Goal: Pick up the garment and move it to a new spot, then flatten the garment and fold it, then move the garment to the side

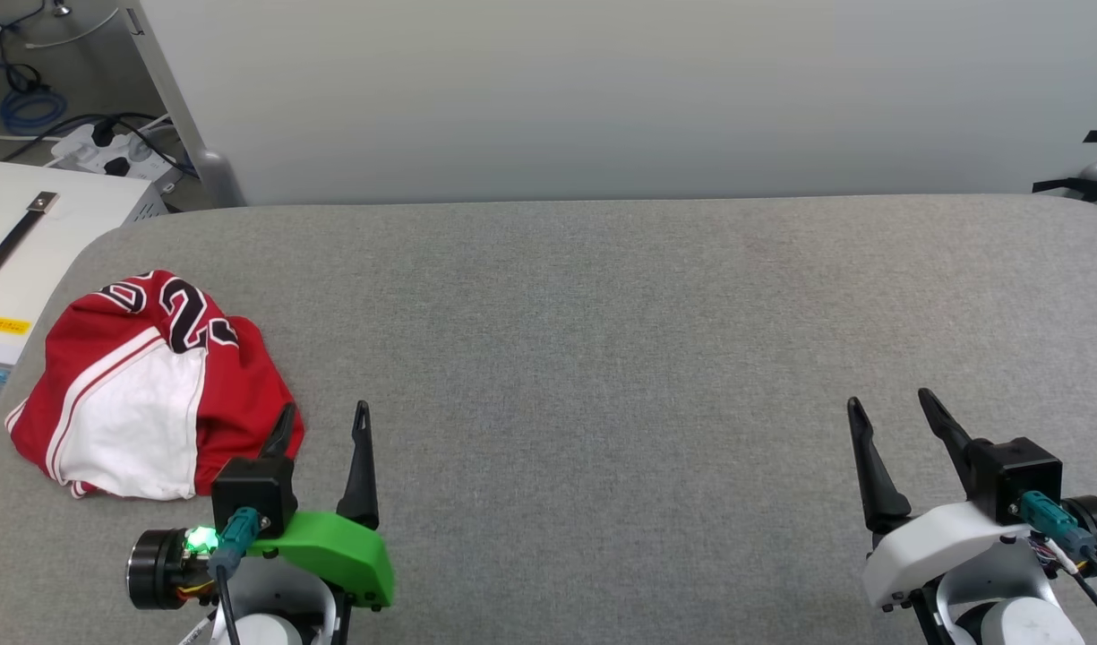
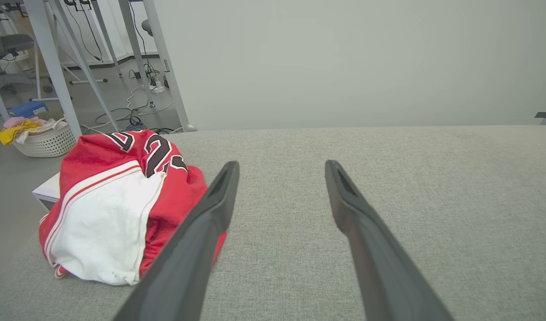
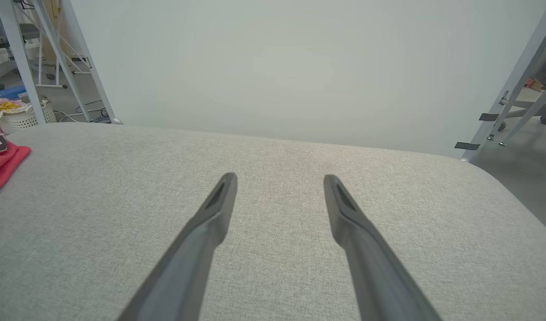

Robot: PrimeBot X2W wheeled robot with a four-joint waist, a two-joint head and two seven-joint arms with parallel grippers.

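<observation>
The garment [image 1: 154, 385] lies crumpled in a heap near the left edge of the grey padded table [image 1: 620, 340], red with a white sleeve on top and black-and-white lettering at its far side. In the left wrist view the garment [image 2: 117, 205] sits just left of my fingers. My left gripper [image 1: 326, 410] stands open at the heap's right side, its left finger over the red cloth's edge, nothing between the fingers. My right gripper [image 1: 890, 399] is open over bare table at the lower right. A red corner of the garment [image 3: 3, 162] shows at the far left of the right wrist view.
A pale wall panel [image 1: 602, 90] rises behind the table. A white box [image 1: 29, 242] stands off the table's left edge, with cables and a power strip [image 1: 109, 152] on the floor. A white basket [image 2: 43, 138] of cloths sits on the floor beyond the garment.
</observation>
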